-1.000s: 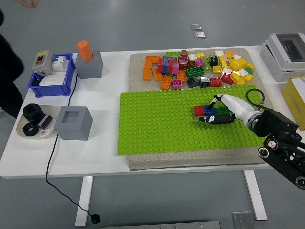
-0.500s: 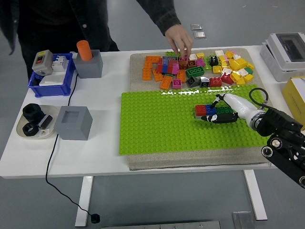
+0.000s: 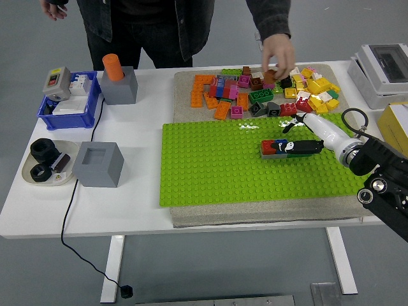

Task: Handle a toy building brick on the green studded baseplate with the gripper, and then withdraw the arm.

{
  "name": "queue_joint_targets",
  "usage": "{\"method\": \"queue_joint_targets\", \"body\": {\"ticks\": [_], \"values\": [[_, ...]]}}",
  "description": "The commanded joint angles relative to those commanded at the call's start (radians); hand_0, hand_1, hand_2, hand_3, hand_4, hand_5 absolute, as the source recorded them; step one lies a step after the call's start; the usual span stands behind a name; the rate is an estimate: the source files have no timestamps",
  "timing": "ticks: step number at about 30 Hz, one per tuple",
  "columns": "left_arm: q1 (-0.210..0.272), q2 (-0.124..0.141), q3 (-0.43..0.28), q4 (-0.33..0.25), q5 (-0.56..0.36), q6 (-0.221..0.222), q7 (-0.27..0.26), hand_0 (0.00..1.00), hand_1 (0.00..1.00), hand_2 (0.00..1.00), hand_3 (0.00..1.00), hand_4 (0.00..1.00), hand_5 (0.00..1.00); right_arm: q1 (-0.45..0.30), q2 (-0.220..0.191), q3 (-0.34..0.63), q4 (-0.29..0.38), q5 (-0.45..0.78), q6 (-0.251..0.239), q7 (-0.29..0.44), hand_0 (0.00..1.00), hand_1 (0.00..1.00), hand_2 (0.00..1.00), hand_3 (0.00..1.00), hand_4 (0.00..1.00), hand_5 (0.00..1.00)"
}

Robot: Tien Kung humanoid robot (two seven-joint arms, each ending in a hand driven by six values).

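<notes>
Risk first: we've got the right hand [image 3: 298, 146] lying low over the brick row [image 3: 275, 148], a short red-blue-dark strip sitting on the green baseplate [image 3: 210, 166], right of centre. Fingers [image 3: 303, 148] look stretched flat along the strip's right end, touching or just on top of it; can't tell if anything's actually pinched, so we call the grip unclear. No left arm in shot.

What could go wrong? If we pull the arm back w/ fingertips snagged on a stud edge, the strip could pop off or skew on the plate. Pressing down off-centre could tip one end up instead of seating it.

Other worry: a person's hand [image 3: 278, 52] at the far side is picking in the loose brick pile [image 3: 261, 89], just beyond the plate's far edge. Our wrist is near that pile, so a withdrawal swinging outward or up may clip bricks, or meet that hand. Pull out low, back toward our own side, we reckon.
</notes>
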Motion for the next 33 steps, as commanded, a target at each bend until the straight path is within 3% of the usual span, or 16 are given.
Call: {"method": "queue_joint_targets", "body": {"ticks": [1,10,18,19,24,25,30,31,33], "values": [[0.0,0.0,0.0,0.0,0.001,0.0,0.0,0.598,0.617,0.54,0.594,0.759,0.211,-0.009,0.002,0.017,0.004,-0.002,-0.007,0.003,0.95,0.903,0.918,0.683,0.928,0.554],[0.0,0.002,-0.009,0.0,0.014,0.0,0.0,0.598,0.617,0.54,0.595,0.76,0.21,-0.093,0.045,0.184,0.012,-0.039,-0.049,0.015,0.934,0.886,0.896,0.696,0.927,0.538],[0.0,0.001,-0.015,0.0,0.017,0.001,0.0,0.598,0.617,0.54,0.594,0.758,0.209,-0.143,0.027,0.272,0.066,-0.084,-0.069,0.021,0.919,0.865,0.882,0.698,0.923,0.511],[0.0,0.001,-0.015,0.0,0.018,0.001,0.0,0.597,0.617,0.541,0.595,0.758,0.206,-0.147,0.025,0.28,0.071,-0.091,-0.073,0.023,0.839,0.767,0.756,0.704,0.946,0.324],[-0.001,0.0,-0.017,0.0,0.019,0.001,0.0,0.597,0.617,0.541,0.595,0.758,0.206,-0.157,0.021,0.31,0.074,-0.131,-0.088,0.024,0.839,0.767,0.756,0.704,0.946,0.324],[-0.001,0.0,-0.017,0.0,0.019,0.001,0.0,0.597,0.617,0.54,0.595,0.753,0.201,-0.158,0.019,0.314,0.07,-0.141,-0.088,0.022,0.82,0.696,0.623,0.694,0.94,0.26],[-0.002,0.0,-0.018,0.0,0.019,0.001,0.001,0.597,0.617,0.54,0.595,0.753,0.201,-0.157,0.013,0.329,0.034,-0.19,-0.088,0.011,0.82,0.696,0.623,0.694,0.94,0.26],[-0.002,0.0,-0.018,0.0,0.019,0.002,0.001,0.596,0.616,0.541,0.595,0.751,0.196,-0.153,0.01,0.329,0.025,-0.201,-0.088,0.009,0.82,0.718,0.703,0.68,0.916,0.213],[-0.003,0.0,-0.018,0.0,0.018,0.002,0.001,0.596,0.616,0.541,0.595,0.751,0.196,-0.138,-0.003,0.315,0.001,-0.224,-0.088,0.006,0.82,0.718,0.703,0.68,0.916,0.213]]}}
